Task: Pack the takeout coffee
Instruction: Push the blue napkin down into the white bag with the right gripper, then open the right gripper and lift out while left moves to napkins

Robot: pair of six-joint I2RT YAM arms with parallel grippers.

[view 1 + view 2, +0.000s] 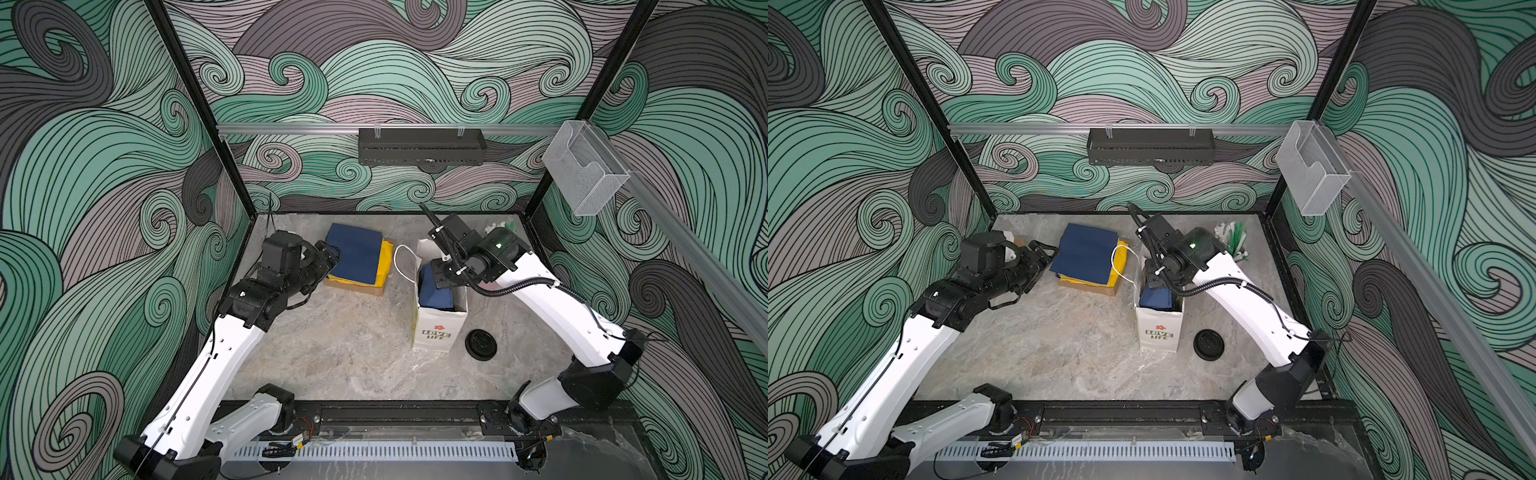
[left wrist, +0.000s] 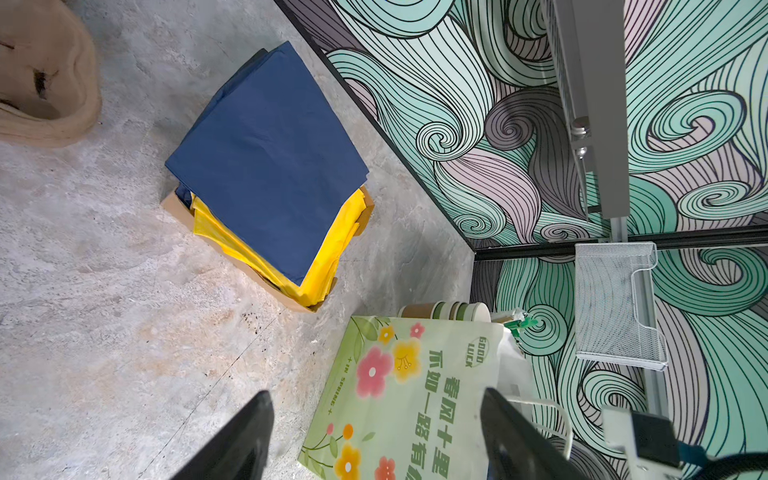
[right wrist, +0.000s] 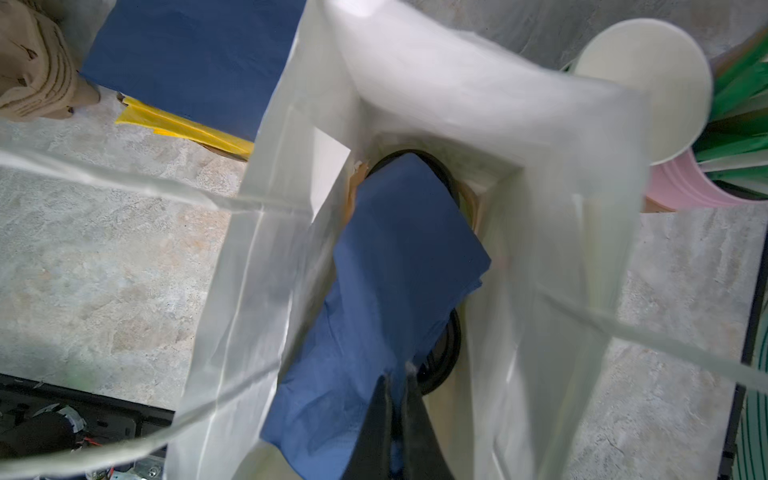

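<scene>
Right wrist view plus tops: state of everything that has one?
paper bag, upright, mouth open
lidded cups, in bag, mostly hidden
blue napkin, in bag, draped over them
loose lid, flat on table beside bag
left end effector, open, empty
right end effector, shut, inside bag

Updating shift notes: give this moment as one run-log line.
right gripper: jaws shut, inside paper bag | blue napkin: over two black cup lids | left gripper: jaws open, empty
</scene>
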